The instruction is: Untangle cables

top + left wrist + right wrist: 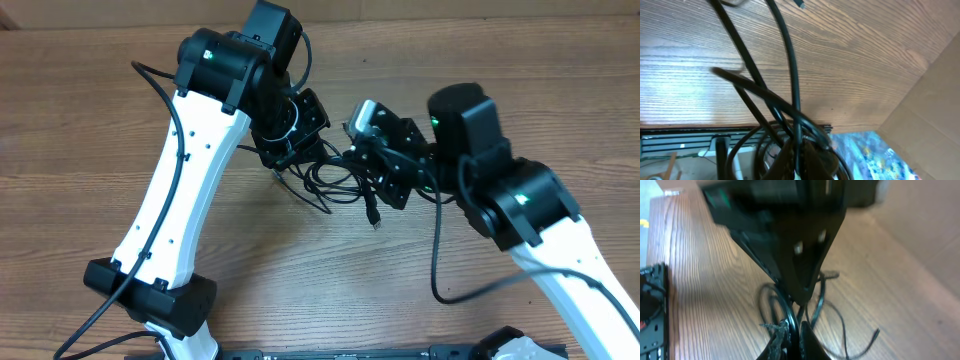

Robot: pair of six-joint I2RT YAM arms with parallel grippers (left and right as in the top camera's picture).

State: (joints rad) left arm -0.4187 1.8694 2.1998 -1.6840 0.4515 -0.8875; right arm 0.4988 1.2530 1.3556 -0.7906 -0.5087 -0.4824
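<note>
The cables [335,180] are thin black cords bunched in loose loops in the air above the wooden table between my two grippers, with one plug end [375,218] trailing toward the front. My left gripper [288,150] is shut on strands at the left of the bunch; in the left wrist view the cables [790,90] run up from its fingers [800,162]. My right gripper [372,160] is shut on a strand at the right of the bunch; in the right wrist view its fingers [799,340] pinch a cable [790,315] while loops [840,325] hang in the air behind.
The left arm's black wrist [790,230] fills the top of the right wrist view, close to my right gripper. Thicker black arm cables [440,250] hang by the right arm. A black rail [350,352] runs along the front edge. A tan wall [925,105] borders the table.
</note>
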